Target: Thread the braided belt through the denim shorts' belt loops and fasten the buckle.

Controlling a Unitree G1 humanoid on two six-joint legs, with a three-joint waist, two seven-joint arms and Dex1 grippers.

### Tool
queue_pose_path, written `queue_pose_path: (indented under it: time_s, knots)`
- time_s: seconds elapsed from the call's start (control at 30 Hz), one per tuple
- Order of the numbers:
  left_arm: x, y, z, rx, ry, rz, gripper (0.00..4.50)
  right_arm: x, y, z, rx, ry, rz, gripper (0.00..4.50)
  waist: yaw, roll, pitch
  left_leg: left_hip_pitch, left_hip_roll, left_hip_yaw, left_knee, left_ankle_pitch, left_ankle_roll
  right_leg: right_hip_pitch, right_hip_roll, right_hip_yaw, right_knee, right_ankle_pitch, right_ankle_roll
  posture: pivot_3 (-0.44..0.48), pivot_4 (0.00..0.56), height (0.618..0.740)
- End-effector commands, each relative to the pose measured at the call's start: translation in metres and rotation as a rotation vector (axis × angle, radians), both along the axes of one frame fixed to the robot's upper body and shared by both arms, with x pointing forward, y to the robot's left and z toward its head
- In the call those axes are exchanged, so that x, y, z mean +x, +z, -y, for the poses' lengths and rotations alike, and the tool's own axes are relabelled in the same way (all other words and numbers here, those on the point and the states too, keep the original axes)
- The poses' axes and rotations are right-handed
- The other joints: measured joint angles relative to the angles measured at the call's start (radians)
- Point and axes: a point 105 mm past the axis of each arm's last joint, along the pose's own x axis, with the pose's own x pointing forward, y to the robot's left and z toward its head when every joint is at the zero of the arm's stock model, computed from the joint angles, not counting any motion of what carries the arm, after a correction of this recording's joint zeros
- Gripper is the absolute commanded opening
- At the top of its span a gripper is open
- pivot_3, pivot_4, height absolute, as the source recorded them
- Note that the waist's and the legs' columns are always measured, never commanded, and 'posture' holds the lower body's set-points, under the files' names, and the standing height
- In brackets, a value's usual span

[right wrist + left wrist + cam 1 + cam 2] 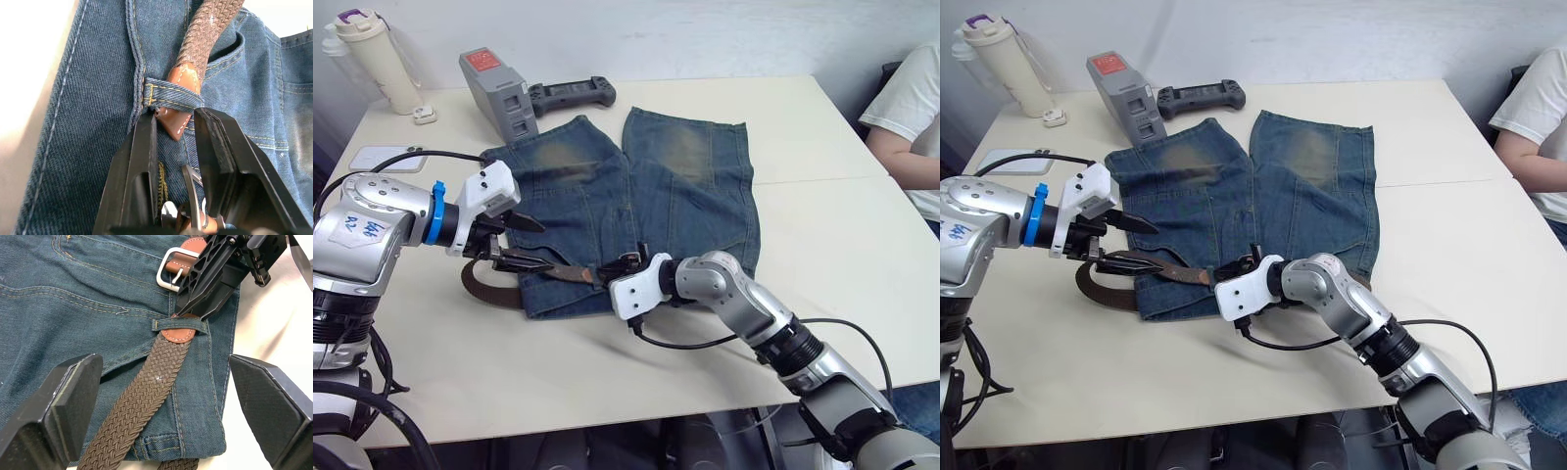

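Observation:
The denim shorts [636, 196] lie flat on the table, waistband toward me. The braided belt [142, 396] runs along the waistband, and its brown leather tip [173, 122] pokes out from under one of the belt loops [178, 324]. My right gripper [175, 117] is shut on that tip just past the loop. The silver buckle [168, 269] lies on the denim beside the right gripper. My left gripper [545, 247] hovers wide open over the belt short of the loop, holding nothing. A slack bend of belt [484, 286] curls off the shorts' left edge.
At the table's far left stand a cream bottle [377, 59], a grey box [499, 93], a black controller [573, 95], a small white item [426, 116] and a phone [382, 157]. A person in white [911, 127] sits at the right edge.

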Motion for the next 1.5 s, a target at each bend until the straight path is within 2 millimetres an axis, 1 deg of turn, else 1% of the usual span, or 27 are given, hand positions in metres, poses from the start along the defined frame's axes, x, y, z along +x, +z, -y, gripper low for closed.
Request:
queue_pose_path:
  time_s: [0.03, 0.27, 0.4, 0.47, 0.53, 0.63, 0.7, 0.73, 0.8, 0.87, 0.9, 0.97, 1.03, 1.1, 1.17, 1.37, 1.5]
  knots:
    - [0.001, 0.005, -0.001, 0.01, -0.011, 0.025, 4.5, -0.003, 0.006, 0.004, 0.021, -0.008, -0.01, 0.02, 0.001, 0.0, 0.0, 0.0, 0.0, 0.0, 0.0, 0.0, 0.0, 0.0, 0.0, 0.0, 0.0, 0.0, 0.0, 0.0, 0.15, 0.664]
    - [0.005, -0.008, 0.001, 0.057, -0.042, 0.011, 4.5, -0.003, 0.016, 0.017, 0.054, -0.076, -0.033, 0.02, 0.004, 0.0, 0.0, -0.001, 0.0, -0.001, 0.001, 0.0, 0.0, 0.0, 0.0, 0.0, 0.0, 0.0, 0.0, 0.0, 0.15, 0.664]
    - [0.016, -0.018, 0.001, 0.076, -0.043, -0.004, 4.5, -0.007, 0.022, 0.023, 0.063, -0.104, -0.026, 0.02, 0.014, 0.0, 0.0, -0.001, 0.0, -0.001, 0.002, 0.0, 0.0, 0.0, 0.0, 0.0, 0.0, 0.0, 0.0, 0.0, 0.15, 0.664]
    - [0.027, -0.017, 0.004, 0.066, -0.037, 0.002, 4.5, -0.009, 0.022, 0.029, 0.062, -0.128, -0.026, 0.02, 0.017, 0.0, 0.0, -0.001, 0.0, 0.0, 0.002, 0.0, 0.0, 0.0, 0.0, 0.0, 0.0, 0.0, 0.0, 0.0, 0.15, 0.664]
    - [0.037, -0.013, 0.009, 0.05, -0.033, 0.011, 4.5, -0.01, 0.022, 0.033, 0.06, -0.149, -0.02, 0.02, 0.032, -0.001, 0.0, -0.002, 0.0, 0.0, 0.003, 0.0, 0.0, 0.0, 0.0, -0.001, 0.0, 0.0, 0.0, 0.0, 0.15, 0.664]
    - [0.044, -0.009, 0.012, 0.032, -0.03, 0.017, 4.5, -0.011, 0.022, 0.034, 0.059, -0.159, -0.008, 0.02, 0.026, -0.001, 0.0, -0.003, 0.0, 0.0, 0.005, 0.0, 0.0, 0.0, 0.0, -0.001, 0.0, 0.0, 0.0, 0.0, 0.15, 0.664]
    - [0.051, -0.005, 0.016, 0.032, -0.035, 0.04, 4.5, -0.01, 0.02, 0.038, 0.043, -0.176, 0.0, 0.02, 0.027, -0.001, 0.0, -0.002, 0.0, 0.0, 0.003, 0.0, 0.0, 0.0, 0.0, -0.001, 0.0, 0.0, 0.0, 0.0, 0.15, 0.664]
    - [0.054, -0.003, 0.019, 0.027, -0.045, 0.047, 4.5, -0.008, 0.019, 0.043, 0.05, -0.213, -0.011, 0.02, 0.028, -0.001, 0.0, -0.002, 0.0, -0.001, 0.004, 0.0, 0.0, 0.0, 0.0, -0.002, 0.0, 0.0, 0.0, 0.0, 0.15, 0.664]
    - [0.057, 0.0, 0.024, 0.023, -0.065, 0.056, 4.5, -0.007, 0.021, 0.046, 0.201, -0.312, -0.155, 0.02, 0.029, -0.001, -0.001, -0.003, 0.0, -0.001, 0.004, 0.0, 0.0, 0.0, 0.0, -0.002, 0.0, 0.0, 0.0, 0.0, 0.15, 0.664]
    - [0.059, 0.001, 0.026, 0.025, -0.078, 0.06, 4.5, -0.008, 0.025, 0.04, 0.32, -0.345, -0.253, 0.02, 0.026, -0.001, -0.001, -0.003, 0.0, -0.001, 0.004, 0.0, 0.0, 0.0, 0.0, -0.002, 0.0, 0.0, 0.0, 0.0, 0.15, 0.664]
    - [0.059, 0.0, 0.027, 0.027, -0.085, 0.061, 4.5, -0.008, 0.025, 0.039, 0.322, -0.348, -0.249, 0.02, 0.025, -0.001, -0.001, -0.002, 0.0, 0.0, 0.004, 0.0, 0.0, 0.0, 0.0, -0.002, 0.0, 0.0, 0.0, 0.0, 0.15, 0.664]
    - [0.059, 0.0, 0.029, 0.024, -0.096, 0.059, 4.5, -0.007, 0.024, 0.039, 0.261, -0.316, -0.148, 0.02, 0.023, -0.001, -0.001, -0.002, 0.0, 0.0, 0.004, 0.0, 0.0, 0.0, 0.0, -0.002, 0.0, 0.0, 0.0, 0.0, 0.15, 0.664]
    - [0.059, 0.0, 0.03, 0.023, -0.105, 0.058, 4.5, -0.007, 0.025, 0.039, 0.25, -0.287, -0.099, 0.02, 0.022, -0.001, -0.001, -0.002, 0.0, 0.0, 0.004, 0.0, 0.0, 0.0, 0.0, -0.001, 0.0, 0.0, 0.0, 0.0, 0.15, 0.664]
    - [0.058, 0.001, 0.031, 0.021, -0.111, 0.059, 4.5, -0.007, 0.017, 0.041, 0.158, -0.242, -0.016, 0.02, 0.024, -0.001, -0.001, -0.002, 0.0, 0.0, 0.003, 0.0, 0.0, 0.0, 0.0, -0.001, 0.0, 0.0, 0.0, 0.0, 0.15, 0.664]
    - [0.058, 0.001, 0.031, 0.021, -0.115, 0.058, 4.5, -0.008, 0.015, 0.044, 0.12, -0.212, 0.014, 0.02, 0.025, -0.001, -0.001, -0.002, 0.0, 0.0, 0.004, 0.0, 0.0, 0.0, -0.001, -0.001, 0.0, 0.0, 0.0, 0.0, 0.15, 0.664]
    - [0.054, -0.002, 0.03, 0.025, -0.124, 0.047, 4.5, -0.012, 0.021, 0.056, 0.05, -0.148, 0.107, 0.02, 0.025, -0.001, -0.001, -0.002, 0.0, 0.0, 0.004, 0.0, 0.0, 0.0, -0.001, -0.001, 0.0, 0.0, 0.0, 0.0, 0.15, 0.664]
    - [0.054, -0.005, 0.03, 0.026, -0.124, 0.042, 4.5, -0.015, 0.03, 0.068, 0.013, -0.115, 0.164, 0.02, 0.025, -0.001, -0.001, -0.002, 0.0, 0.0, 0.004, 0.0, 0.0, 0.0, -0.001, -0.001, 0.0, 0.0, 0.0, 0.0, 0.15, 0.664]
